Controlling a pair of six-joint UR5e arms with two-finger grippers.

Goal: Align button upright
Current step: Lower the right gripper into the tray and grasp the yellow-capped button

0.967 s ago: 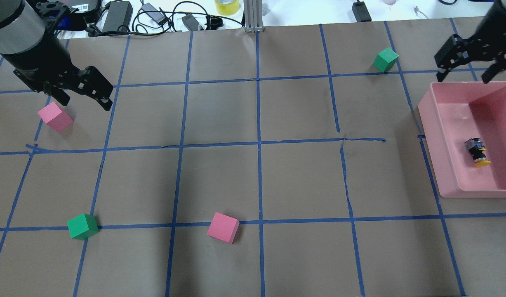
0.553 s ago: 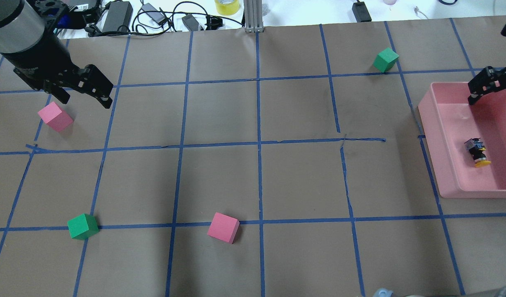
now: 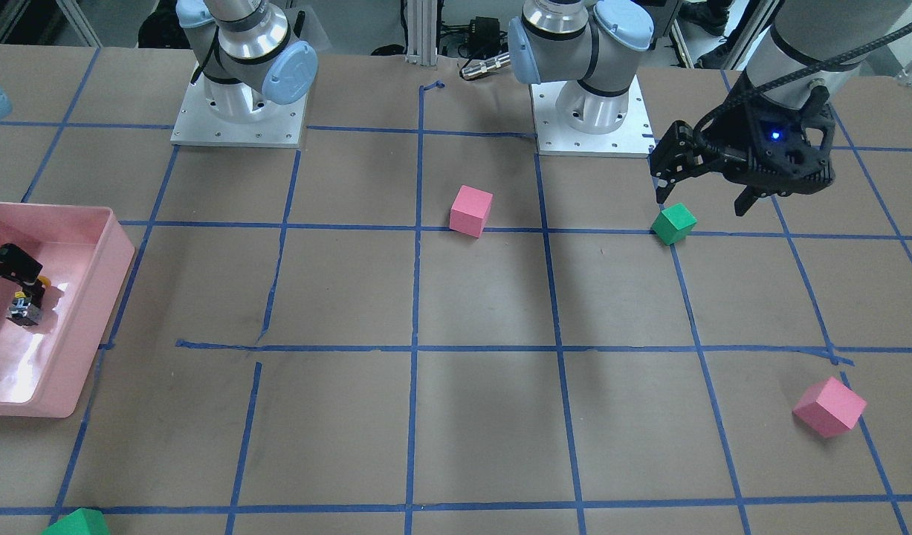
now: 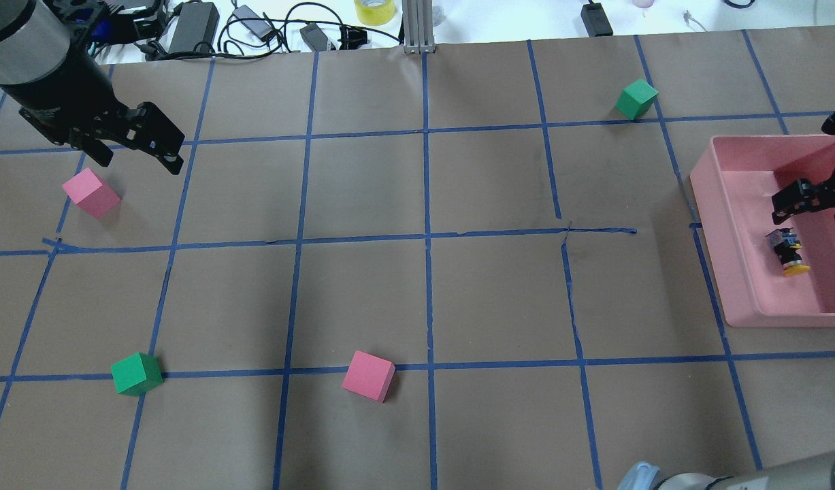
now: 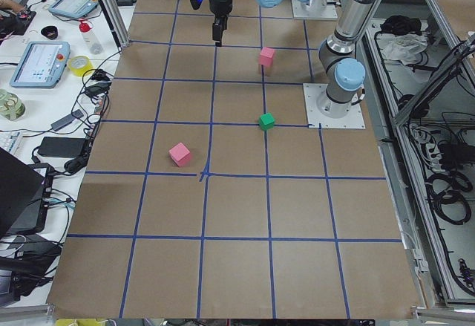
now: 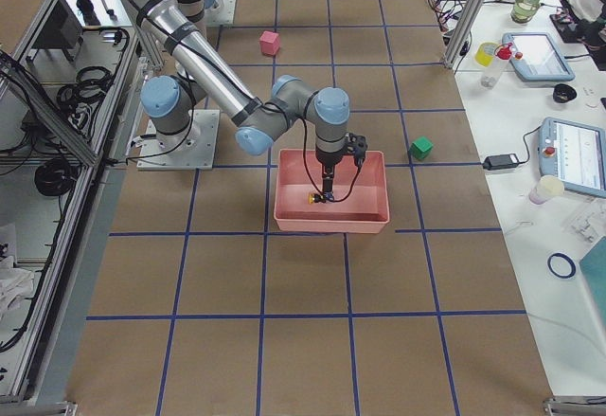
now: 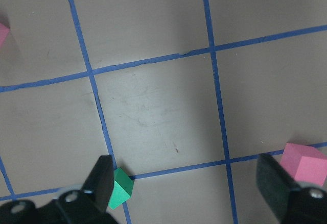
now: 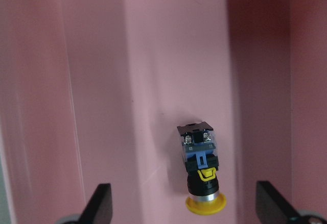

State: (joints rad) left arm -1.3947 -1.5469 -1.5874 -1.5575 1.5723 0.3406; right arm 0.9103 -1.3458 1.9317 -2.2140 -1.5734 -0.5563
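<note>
The button (image 4: pixel 787 252) lies on its side on the floor of the pink bin (image 4: pixel 706 197), its yellow cap toward the robot. It also shows in the right wrist view (image 8: pixel 201 175), the front view (image 3: pixel 26 306) and the right side view (image 6: pixel 315 197). My right gripper (image 4: pixel 813 207) is open and above the bin, well over the button. In the right wrist view the right gripper (image 8: pixel 183 193) has one finger on each side of the button, not touching it. My left gripper (image 4: pixel 138 153) is open and empty, held above the table near a pink cube (image 4: pixel 90 194).
The bin's walls (image 3: pixel 117 245) are below the right gripper. Loose cubes lie on the table: two green ones and two pink ones. Cables and power bricks (image 4: pixel 192 27) lie along the far edge.
My right gripper has moved from beyond the bin's far wall to over the bin and down toward the button, still open. My left gripper has stayed in place. The button has not moved.
</note>
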